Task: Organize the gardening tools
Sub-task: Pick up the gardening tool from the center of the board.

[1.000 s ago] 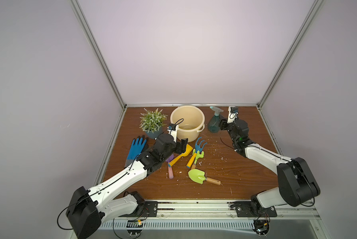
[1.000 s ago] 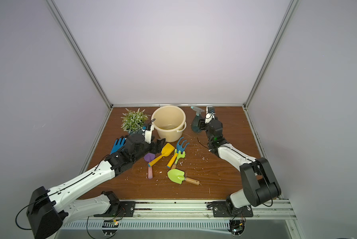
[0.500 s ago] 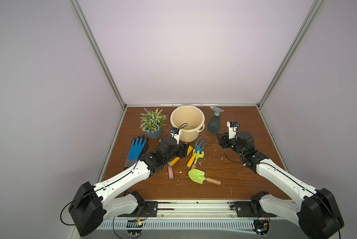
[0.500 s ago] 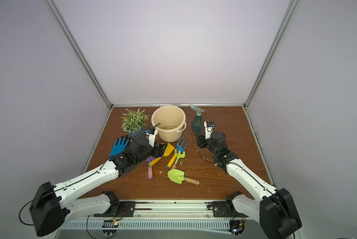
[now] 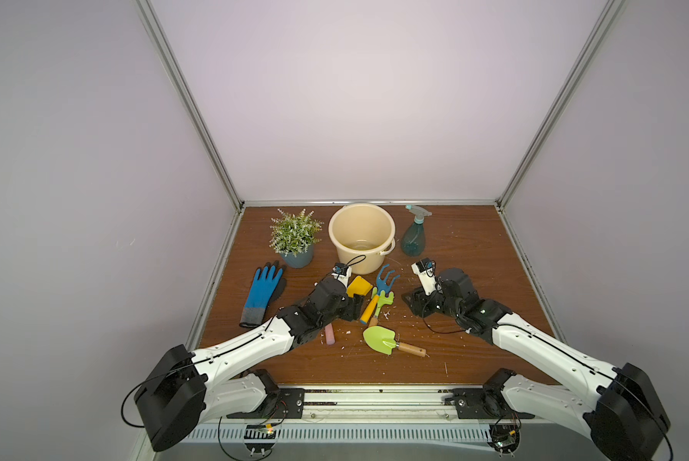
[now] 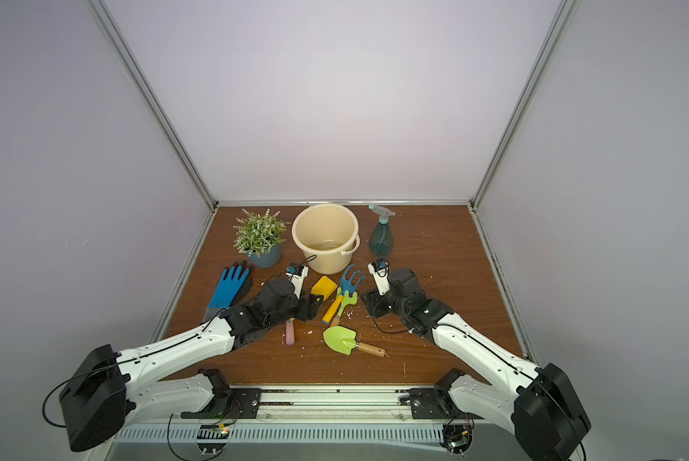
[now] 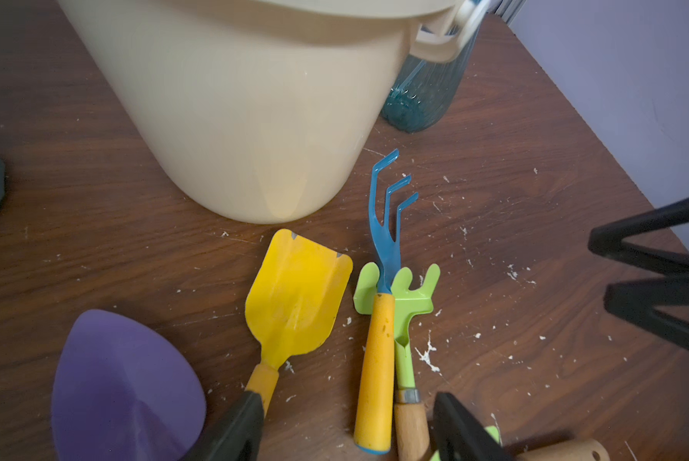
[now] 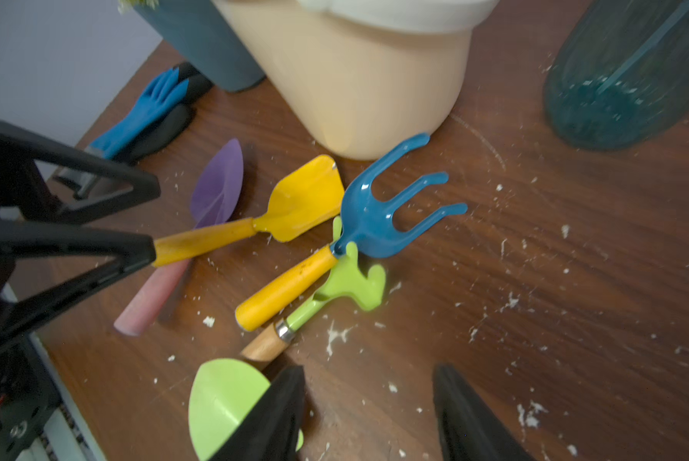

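1. Left tool (image 7: 347,403): jaws wide, holding nothing. In the left wrist view, the handles of the blue rake (image 7: 386,223) and the lime-green rake (image 7: 406,295) lie between the fingers. One fingertip overlaps the handle of the yellow trowel (image 7: 295,295); contact cannot be confirmed.
2. Right tool (image 8: 369,371): jaws wide, empty, over bare desk (image 5: 474,259), just beside the lime-green trowel (image 5: 381,339).
3. Tool cluster: mid-desk, in front of the bucket (image 5: 359,261).
   - The blue rake lies across the lime-green rake head.
   - The purple trowel (image 7: 123,383) lies beside the yellow trowel.
   - The lime-green trowel lies apart, nearer the front edge.
4. Spray bottle (image 5: 413,235): upright at the rear, just right of the bucket.
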### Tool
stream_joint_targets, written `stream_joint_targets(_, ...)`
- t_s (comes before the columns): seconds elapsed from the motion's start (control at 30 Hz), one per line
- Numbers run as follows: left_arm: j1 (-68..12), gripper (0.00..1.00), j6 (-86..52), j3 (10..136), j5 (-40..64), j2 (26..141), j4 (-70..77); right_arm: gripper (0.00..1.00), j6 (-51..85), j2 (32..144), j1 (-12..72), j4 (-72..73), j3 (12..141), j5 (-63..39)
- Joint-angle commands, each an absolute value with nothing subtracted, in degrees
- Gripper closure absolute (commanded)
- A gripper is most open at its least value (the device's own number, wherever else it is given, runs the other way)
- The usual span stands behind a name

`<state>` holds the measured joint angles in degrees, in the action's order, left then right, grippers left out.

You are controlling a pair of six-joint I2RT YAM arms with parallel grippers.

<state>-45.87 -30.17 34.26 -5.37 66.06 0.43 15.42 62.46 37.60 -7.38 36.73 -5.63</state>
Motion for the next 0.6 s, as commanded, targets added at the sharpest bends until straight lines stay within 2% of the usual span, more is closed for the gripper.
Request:
stream_joint_targets(0.0, -46.3, 0.28, -31.3, 33.4, -5.2, 66.0, 1.3, 0.45, 15.6, 64.0, 40.5, -13.9, 38.7, -8.2)
stream_joint_targets(0.23, -46.4, 0.28, -30.4, 33.1, -5.9, 66.5, 1.0, 0.46, 18.2, 66.8, 49.5, -19.2, 38.8, -6.4)
stream_joint_targets(0.57, -46.3, 0.27, -30.4, 32.2, -6.8, 64.9, 0.9, 0.44, 20.8, 67.5, 57.1, -22.0, 37.2, -0.4)
